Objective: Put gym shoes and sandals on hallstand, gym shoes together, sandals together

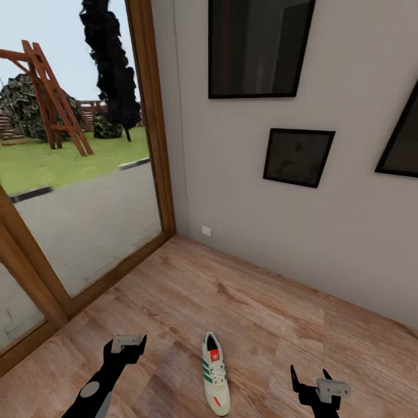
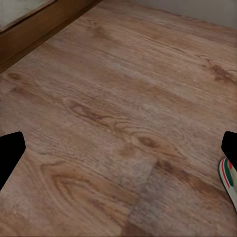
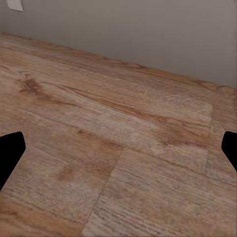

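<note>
Cream-white with green side stripes and a red tongue label, one gym shoe [image 1: 215, 374] lies flat on the wood-plank floor [image 1: 244, 302], sole down, close in front of the robot. Its long axis runs nearly straight away from the robot, tilted slightly, with one end toward the wall [image 1: 278, 209] and the other toward the robot's base. Which end is the toe cannot be told with certainty.

The shoe sits between the two arms. The left gripper [image 1: 128, 343] is to the shoe's left, the right gripper [image 1: 316, 386] to its right. Judged from the head view, the left gripper is the nearer of the two. The left wrist view supports this: a sliver of the shoe [image 2: 228, 180] enters beside one fingertip, apart from it. The right wrist view shows bare planks [image 3: 118, 148] and the base of the wall.

Both arms are held low and forward, and both grippers are above the floor. Each gripper's jaws stand wide apart and hold nothing; in each wrist view the two black fingertips [image 2: 10, 155] sit at opposite picture edges.

A sideways move of the left gripper toward the shoe, with the jaws set across the shoe's narrow width, appears to be the shorter approach.

A glass door [image 1: 75, 191] with a wooden frame stands at the left, and dark picture frames [image 1: 298, 156] hang on the wall.
</note>
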### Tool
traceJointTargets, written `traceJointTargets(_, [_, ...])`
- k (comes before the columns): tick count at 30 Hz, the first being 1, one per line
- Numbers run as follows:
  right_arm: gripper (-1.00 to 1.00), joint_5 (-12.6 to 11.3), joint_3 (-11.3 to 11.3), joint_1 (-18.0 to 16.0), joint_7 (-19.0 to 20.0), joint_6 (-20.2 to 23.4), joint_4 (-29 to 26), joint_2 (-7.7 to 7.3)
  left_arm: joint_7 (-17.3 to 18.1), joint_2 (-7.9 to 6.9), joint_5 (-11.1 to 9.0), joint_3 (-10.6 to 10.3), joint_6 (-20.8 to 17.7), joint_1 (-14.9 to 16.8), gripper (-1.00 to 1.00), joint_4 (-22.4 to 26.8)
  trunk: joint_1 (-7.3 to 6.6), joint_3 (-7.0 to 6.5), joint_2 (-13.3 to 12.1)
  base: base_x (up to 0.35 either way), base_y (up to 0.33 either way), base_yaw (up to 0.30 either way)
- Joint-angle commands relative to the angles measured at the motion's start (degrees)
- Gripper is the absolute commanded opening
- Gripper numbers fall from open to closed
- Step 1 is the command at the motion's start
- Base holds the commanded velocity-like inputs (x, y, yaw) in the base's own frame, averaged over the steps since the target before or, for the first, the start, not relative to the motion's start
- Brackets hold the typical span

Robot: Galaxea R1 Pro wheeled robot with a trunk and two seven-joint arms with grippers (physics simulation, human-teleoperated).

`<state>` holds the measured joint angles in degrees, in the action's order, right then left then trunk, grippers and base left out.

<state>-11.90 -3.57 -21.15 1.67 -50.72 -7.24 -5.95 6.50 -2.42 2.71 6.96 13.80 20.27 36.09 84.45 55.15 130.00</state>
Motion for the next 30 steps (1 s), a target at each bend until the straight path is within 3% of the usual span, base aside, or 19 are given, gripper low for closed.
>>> traceJointTargets(1, [1.0, -0.6, -0.4, 0.0, 0.2, -0.2, 0.0, -0.02, 0.4, 0.05, 0.3, 0.3, 0.2, 0.0, 1.0, 0.0, -0.01, 0.05, 0.0, 0.002, 0.034, 0.0])
traceJointTargets(30, [1.0, -0.6, -0.4, 0.0, 0.2, -0.2, 0.0, 0.0, 0.4, 0.05, 0.3, 0.3, 0.2, 0.0, 1.0, 0.0, -0.01, 0.05, 0.0, 0.0, 0.004, 0.0])
